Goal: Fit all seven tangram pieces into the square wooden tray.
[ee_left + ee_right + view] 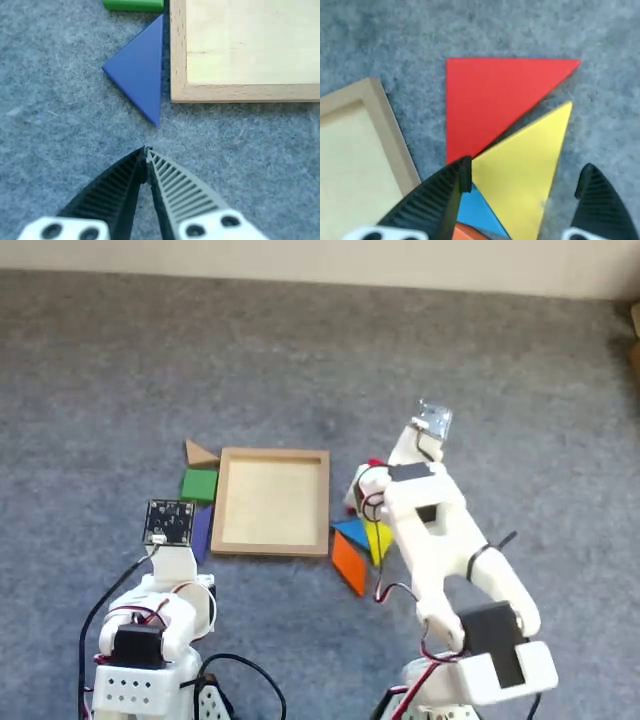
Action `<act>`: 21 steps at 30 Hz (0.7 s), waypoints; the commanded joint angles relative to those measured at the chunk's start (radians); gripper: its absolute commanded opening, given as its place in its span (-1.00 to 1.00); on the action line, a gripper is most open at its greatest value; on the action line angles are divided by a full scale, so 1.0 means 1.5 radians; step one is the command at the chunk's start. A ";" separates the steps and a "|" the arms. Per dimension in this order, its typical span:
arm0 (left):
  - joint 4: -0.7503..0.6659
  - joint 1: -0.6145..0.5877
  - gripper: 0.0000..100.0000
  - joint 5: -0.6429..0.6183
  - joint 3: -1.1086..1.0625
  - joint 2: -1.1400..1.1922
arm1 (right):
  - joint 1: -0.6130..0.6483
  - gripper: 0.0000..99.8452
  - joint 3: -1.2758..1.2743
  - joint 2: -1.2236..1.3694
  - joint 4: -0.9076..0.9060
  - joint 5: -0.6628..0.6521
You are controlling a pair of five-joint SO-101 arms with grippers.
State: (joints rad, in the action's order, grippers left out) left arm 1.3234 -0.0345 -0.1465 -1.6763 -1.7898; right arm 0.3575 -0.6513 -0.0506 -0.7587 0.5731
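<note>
The square wooden tray [222, 502] lies empty mid-table. To its left sit a tan triangle [200, 453], a green square [198, 485] and a dark blue triangle [140, 80] lying against the tray's rim [177, 55]. My left gripper [146, 151] is shut and empty, a short way before that triangle's tip. Right of the tray lie a red triangle [490, 100], a yellow triangle [525, 160], a light blue piece [477, 210] and an orange piece [348, 562]. My right gripper [526, 179] is open, straddling the yellow triangle from just above.
Grey carpet covers the whole table. The right arm [440, 530] stretches over the pieces right of the tray and hides part of them. The left arm [160, 610] sits at the near left. Bare carpet lies beyond the tray.
</note>
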 commanded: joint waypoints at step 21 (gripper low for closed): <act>0.002 -0.010 -0.99 0.000 -0.014 -0.013 | 0.022 -0.35 0.115 0.098 -0.111 0.009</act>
State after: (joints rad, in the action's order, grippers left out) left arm 1.3234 -0.0345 -0.1465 -1.6763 -1.7898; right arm 0.3682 -0.5163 0.0982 -0.8984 0.5777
